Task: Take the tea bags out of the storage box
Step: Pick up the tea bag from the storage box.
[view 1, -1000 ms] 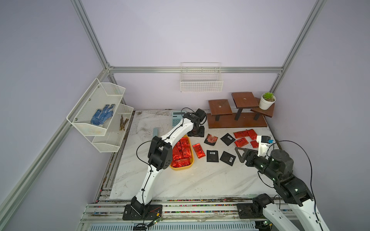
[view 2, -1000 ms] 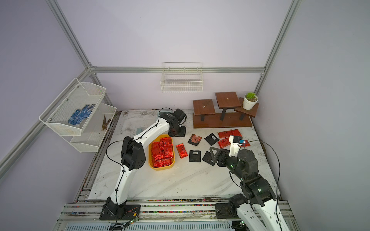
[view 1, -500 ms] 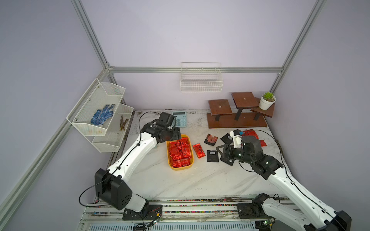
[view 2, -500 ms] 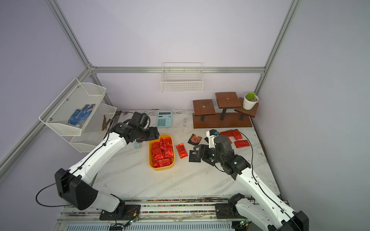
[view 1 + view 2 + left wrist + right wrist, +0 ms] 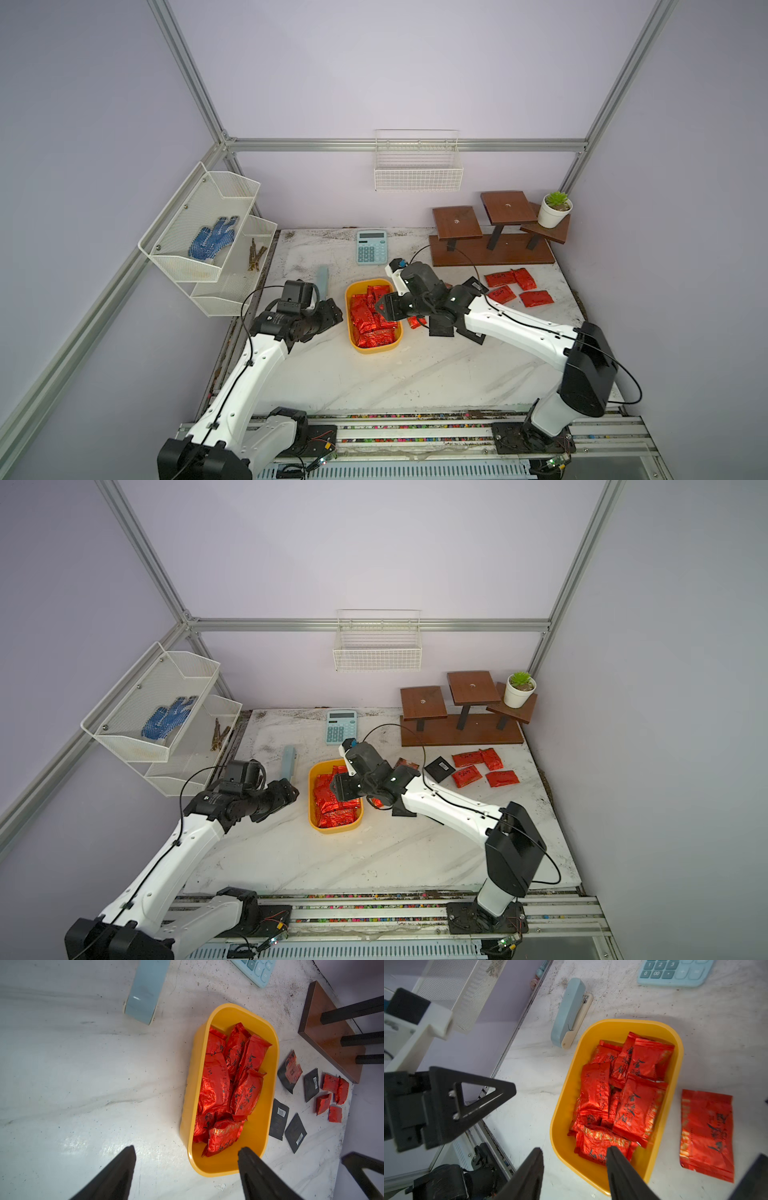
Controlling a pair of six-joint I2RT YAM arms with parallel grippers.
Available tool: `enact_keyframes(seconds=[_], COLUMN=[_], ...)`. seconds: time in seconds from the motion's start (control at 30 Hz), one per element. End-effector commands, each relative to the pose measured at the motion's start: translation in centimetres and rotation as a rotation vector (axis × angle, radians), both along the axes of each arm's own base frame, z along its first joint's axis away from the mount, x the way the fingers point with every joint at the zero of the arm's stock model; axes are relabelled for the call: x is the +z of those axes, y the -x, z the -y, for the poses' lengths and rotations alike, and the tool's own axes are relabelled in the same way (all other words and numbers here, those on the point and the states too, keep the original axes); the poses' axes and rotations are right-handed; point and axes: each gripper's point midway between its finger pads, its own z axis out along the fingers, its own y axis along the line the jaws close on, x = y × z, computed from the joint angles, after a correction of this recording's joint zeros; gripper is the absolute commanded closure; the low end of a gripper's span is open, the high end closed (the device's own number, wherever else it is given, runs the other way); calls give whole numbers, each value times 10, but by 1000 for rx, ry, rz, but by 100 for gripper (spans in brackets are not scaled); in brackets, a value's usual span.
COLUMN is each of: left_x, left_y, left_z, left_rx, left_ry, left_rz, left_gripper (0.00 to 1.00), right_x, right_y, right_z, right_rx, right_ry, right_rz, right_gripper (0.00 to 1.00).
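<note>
Left claw [image 5: 187,1148] is released and empty, just beside the storage box [image 5: 257,1142]. Right claw [image 5: 574,1148] stands parted and empty above the box rim. Red tea bags [image 5: 635,1109] fill the box; more lie outside it on the table [image 5: 374,382].

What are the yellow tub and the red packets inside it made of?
The yellow tub looks like smooth moulded plastic: it has an even colour, rounded corners and a soft sheen. The red packets look like metallic foil, crinkled with bright glints. Whether they are true foil or foil-coated plastic cannot be told.
</note>
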Motion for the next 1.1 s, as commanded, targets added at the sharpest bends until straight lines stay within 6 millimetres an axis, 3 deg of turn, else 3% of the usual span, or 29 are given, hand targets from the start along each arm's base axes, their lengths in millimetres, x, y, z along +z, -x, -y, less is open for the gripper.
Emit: enact_keyframes(seconds=[0.0,0.23,0.33,0.53,0.9,1.07], left_x=[11,5,1,-4,-9,-8], left_y=[4,24,29,36,39,39], left_z=[1,-10,-10,-10,-8,-7], left_rx=[27,78,80,79,68,65], left_ry=[88,117,125,131,142,143], left_rz=[63,82,75,69,59,60], left_gripper=[18,16,16,15,14,14], right_x=[-17,-59,-79,-106,-137,-149], right_y=[-8,-23,-29,-35,-37,-35], right_z=[-17,-54,-56,-56,-58,-61], right_rx=[45,75,68,59,61,60], right_ry=[85,236,312,400,477,487], right_rz=[2,8,16,12,4,-15], right_gripper=[45,36,28,25,25,30])
